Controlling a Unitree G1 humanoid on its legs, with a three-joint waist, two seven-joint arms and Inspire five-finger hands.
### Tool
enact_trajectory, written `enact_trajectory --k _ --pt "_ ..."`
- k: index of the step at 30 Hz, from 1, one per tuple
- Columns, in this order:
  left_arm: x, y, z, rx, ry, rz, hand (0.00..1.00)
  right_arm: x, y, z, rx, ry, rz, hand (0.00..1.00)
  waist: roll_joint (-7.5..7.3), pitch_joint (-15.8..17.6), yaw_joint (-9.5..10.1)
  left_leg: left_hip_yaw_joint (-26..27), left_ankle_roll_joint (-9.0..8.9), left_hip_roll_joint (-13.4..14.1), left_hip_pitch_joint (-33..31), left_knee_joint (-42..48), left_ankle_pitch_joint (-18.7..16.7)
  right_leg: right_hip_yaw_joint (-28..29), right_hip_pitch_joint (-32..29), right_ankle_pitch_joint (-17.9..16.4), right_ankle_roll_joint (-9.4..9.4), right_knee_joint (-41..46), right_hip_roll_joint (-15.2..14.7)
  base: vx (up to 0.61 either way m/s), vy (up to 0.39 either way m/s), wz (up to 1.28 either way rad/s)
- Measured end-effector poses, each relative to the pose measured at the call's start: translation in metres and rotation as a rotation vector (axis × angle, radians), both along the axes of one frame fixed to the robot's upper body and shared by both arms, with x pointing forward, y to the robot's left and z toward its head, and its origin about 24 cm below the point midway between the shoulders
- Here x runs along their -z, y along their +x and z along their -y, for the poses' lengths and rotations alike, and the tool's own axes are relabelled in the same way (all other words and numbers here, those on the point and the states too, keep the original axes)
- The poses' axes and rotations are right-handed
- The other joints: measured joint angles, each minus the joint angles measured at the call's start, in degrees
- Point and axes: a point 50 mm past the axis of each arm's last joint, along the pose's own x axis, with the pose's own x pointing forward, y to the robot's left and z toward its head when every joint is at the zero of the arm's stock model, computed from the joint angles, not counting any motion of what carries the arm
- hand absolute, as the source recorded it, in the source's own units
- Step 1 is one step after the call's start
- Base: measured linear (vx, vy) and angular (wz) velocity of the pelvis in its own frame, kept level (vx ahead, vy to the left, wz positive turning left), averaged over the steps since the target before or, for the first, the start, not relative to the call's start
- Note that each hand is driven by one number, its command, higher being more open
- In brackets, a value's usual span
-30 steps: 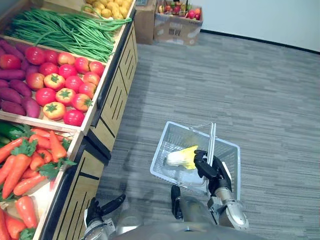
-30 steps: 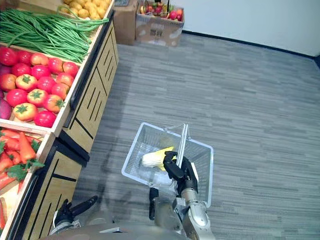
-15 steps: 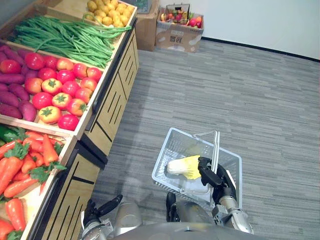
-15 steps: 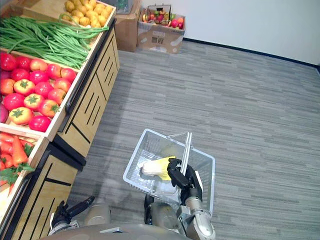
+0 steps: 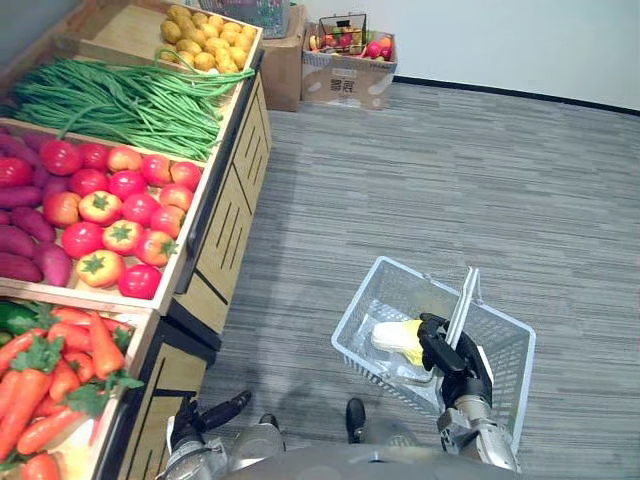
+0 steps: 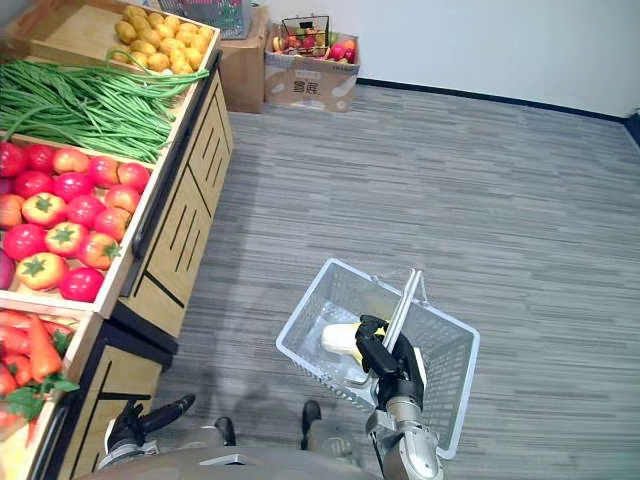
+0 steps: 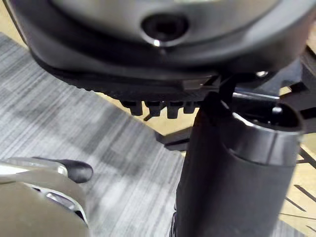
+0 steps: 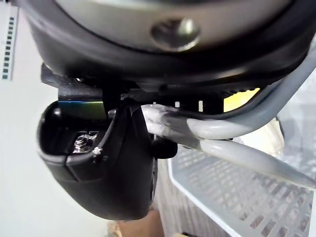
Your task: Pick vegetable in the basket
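A pale grey plastic basket [image 5: 355, 305] hangs over the grey floor to the right of the produce stand. My right hand [image 5: 452, 352] is shut on its two raised handles [image 5: 463, 298]; the right wrist view shows the pale handle bars [image 8: 232, 143] running under my curled fingers beside the thumb [image 8: 113, 163]. Inside the basket lies a pale yellow-and-white leafy vegetable [image 5: 397, 337], just left of that hand. My left hand [image 5: 207, 417] hangs low beside the stand's wooden front, fingers straight and holding nothing.
The wooden stand [image 5: 225, 215] on the left holds green beans [image 5: 120, 100], tomatoes [image 5: 115, 205], purple sweet potatoes [image 5: 20, 240], carrots [image 5: 50, 370] and small yellow produce [image 5: 210, 25]. A cardboard box [image 5: 350, 75] of fruit stands by the far wall. Open floor lies to the right.
The camera has shifted, so the stand sits lower and further left. The basket, still held by my right hand, has swung right, away from the stand. The left hand is unchanged.
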Motion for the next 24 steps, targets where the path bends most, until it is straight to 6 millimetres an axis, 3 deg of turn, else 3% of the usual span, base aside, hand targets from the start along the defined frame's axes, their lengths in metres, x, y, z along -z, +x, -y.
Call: enact_trajectory --k 10,17,24 --pt "0.001 -0.006 -0.001 -0.029 -0.004 -0.011 1.00 0.003 0.002 -0.013 -0.052 0.028 -0.006 0.00 0.24 -1.11 0.46 -1.07 -0.05 0.28 1.50 -1.03 0.03 -1.18 2.03 0.08 0.10 -1.26 0.32 0.00 -0.007 0.04" --pt "0.004 -0.022 -0.004 -0.079 -0.007 -0.052 1.00 0.009 0.004 -0.020 -0.078 0.039 -0.027 0.00 -0.98 -2.37 1.93 -1.56 -0.01 0.13 0.74 -0.86 0.19 -1.39 1.82 0.45 0.59 -1.79 0.19 -0.04 -0.004 0.03" --pt "0.004 -0.024 -0.006 -0.087 -0.002 -0.053 1.00 0.011 0.010 -0.016 -0.119 0.003 -0.036 0.00 -1.53 -2.43 3.30 -3.51 0.77 -0.52 -2.04 2.20 -1.13 -3.01 1.72 0.95 0.91 -2.68 -0.65 0.00 0.018 0.12"
